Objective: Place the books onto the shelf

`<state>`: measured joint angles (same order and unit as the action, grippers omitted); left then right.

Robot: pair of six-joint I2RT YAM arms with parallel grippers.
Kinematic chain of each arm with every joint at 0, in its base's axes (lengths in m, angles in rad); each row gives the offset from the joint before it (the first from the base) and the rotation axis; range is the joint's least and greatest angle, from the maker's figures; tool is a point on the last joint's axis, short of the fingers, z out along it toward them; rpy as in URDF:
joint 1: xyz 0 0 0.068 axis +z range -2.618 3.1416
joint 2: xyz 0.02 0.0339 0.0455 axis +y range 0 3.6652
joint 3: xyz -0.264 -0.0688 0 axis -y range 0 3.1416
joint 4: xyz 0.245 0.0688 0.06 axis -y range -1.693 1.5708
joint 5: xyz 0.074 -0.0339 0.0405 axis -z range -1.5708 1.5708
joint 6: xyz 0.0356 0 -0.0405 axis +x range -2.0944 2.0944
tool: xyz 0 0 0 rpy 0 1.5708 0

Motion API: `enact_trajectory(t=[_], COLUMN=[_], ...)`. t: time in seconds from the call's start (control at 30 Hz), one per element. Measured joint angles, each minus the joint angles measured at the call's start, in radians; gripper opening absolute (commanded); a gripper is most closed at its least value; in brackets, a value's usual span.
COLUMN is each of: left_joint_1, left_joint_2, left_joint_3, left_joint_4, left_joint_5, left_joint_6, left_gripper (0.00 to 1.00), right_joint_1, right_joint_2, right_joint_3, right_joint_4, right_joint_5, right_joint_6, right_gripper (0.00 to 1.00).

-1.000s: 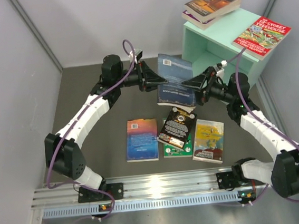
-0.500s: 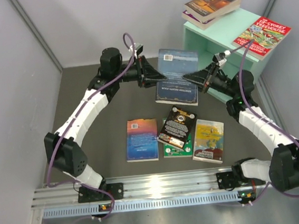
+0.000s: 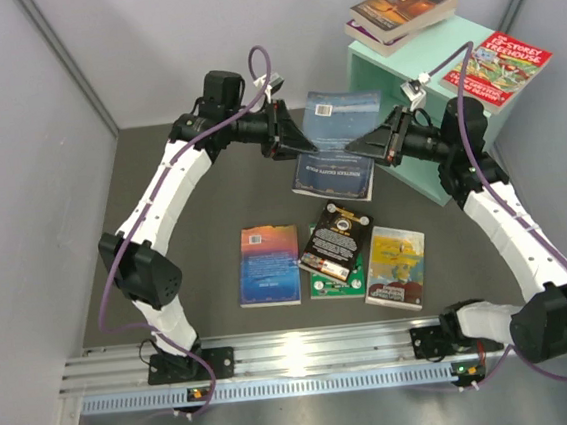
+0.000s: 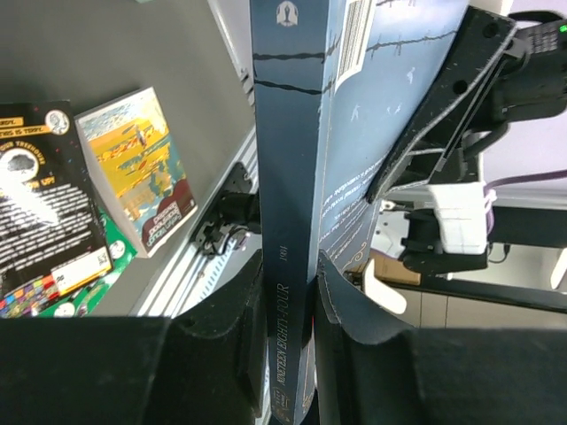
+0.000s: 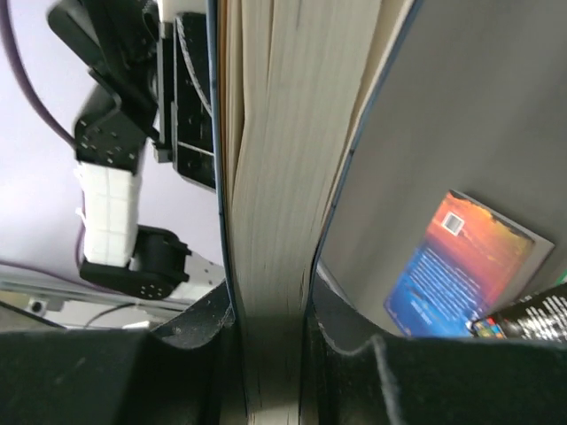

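The counter (image 3: 262, 199) carries the shelf (image 3: 395, 66) at its far right corner. The open face of the shelf points toward the middle of the counter and is partly hidden by the right arm.

The dark blue book (image 3: 341, 132) is clear of the counter, held between the two arms.
- The left gripper (image 3: 291, 136) is clamped on the spine edge.
- The right gripper (image 3: 362, 145) is clamped on the opposite page edge.
- Each wrist view shows the fingers pressed flat against the covers.

The long axis of the book runs near to far, crosswise to the line between the grippers.

Key relation: the shelf lies to the right and rear of the held book, just beside the right gripper. The right arm is therefore the nearer one, and the likely carrier for insertion.

Three books lie on top of the shelf. Four more lie flat on the counter, nearer the arm bases: the blue-orange book (image 3: 268, 264), black book (image 3: 336, 240), green book (image 3: 331, 283) and yellow book (image 3: 396, 267).
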<state>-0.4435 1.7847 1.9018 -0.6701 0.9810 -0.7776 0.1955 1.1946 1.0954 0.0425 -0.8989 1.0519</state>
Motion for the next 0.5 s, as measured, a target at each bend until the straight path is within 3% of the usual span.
enact_trajectory(t=[0.33, 0.5], left_joint_1=[-0.001, -0.001], left_joint_2=[0.065, 0.067], left_joint_3=[0.064, 0.072], left_joint_4=[-0.169, -0.174], left_joint_5=[0.015, 0.027], left_joint_6=[0.123, 0.134], left_gripper=[0.0, 0.03], right_joint_1=[0.029, 0.041], right_joint_2=[0.0, 0.031], right_joint_3=[0.051, 0.175], right_joint_4=[-0.255, -0.42], right_joint_5=[-0.007, 0.012], right_joint_6=[-0.181, -0.279], right_gripper=[0.0, 0.0])
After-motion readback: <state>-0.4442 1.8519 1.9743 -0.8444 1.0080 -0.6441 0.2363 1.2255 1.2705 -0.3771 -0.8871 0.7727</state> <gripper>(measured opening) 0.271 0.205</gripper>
